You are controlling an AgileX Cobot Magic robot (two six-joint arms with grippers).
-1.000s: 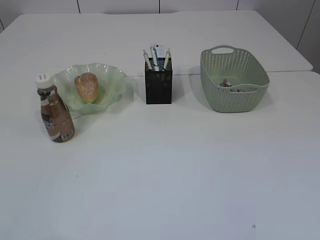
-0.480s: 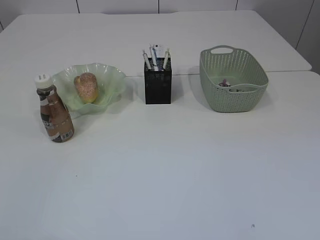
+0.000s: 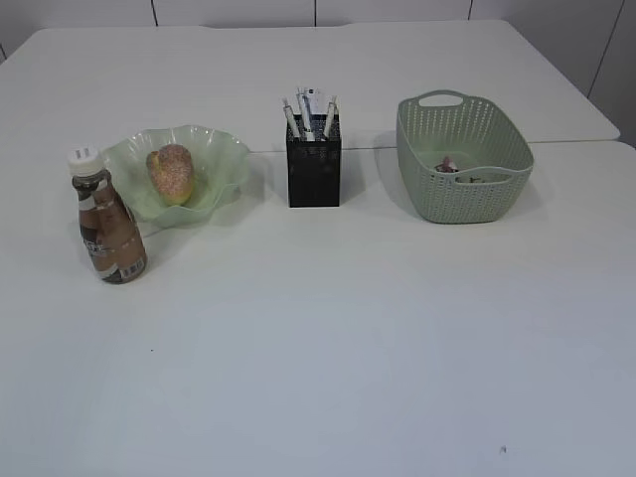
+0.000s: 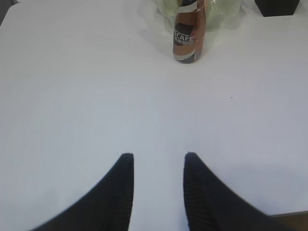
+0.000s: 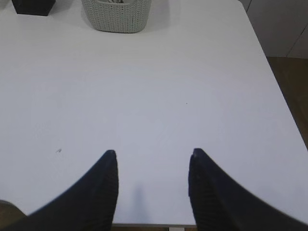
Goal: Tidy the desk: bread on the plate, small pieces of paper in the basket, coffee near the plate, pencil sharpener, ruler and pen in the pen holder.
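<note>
A brown bread roll [image 3: 172,172] lies in the green wavy plate [image 3: 224,149]. A coffee bottle [image 3: 106,221] with a white cap stands upright just left of the plate; it also shows in the left wrist view [image 4: 187,33]. The black mesh pen holder [image 3: 313,164] holds pens and a ruler. The green basket [image 3: 464,159] holds small paper pieces [image 3: 449,166]. My left gripper [image 4: 156,156] is open and empty above bare table near the front edge. My right gripper [image 5: 152,153] is open and empty near the front right edge. Neither gripper shows in the exterior view.
The white table [image 3: 328,328] has a seam behind the objects. The right wrist view shows the basket [image 5: 117,14], the pen holder corner [image 5: 32,6], and the table's right edge [image 5: 274,91] with floor beyond.
The exterior view shifts very slightly; the objects keep their places.
</note>
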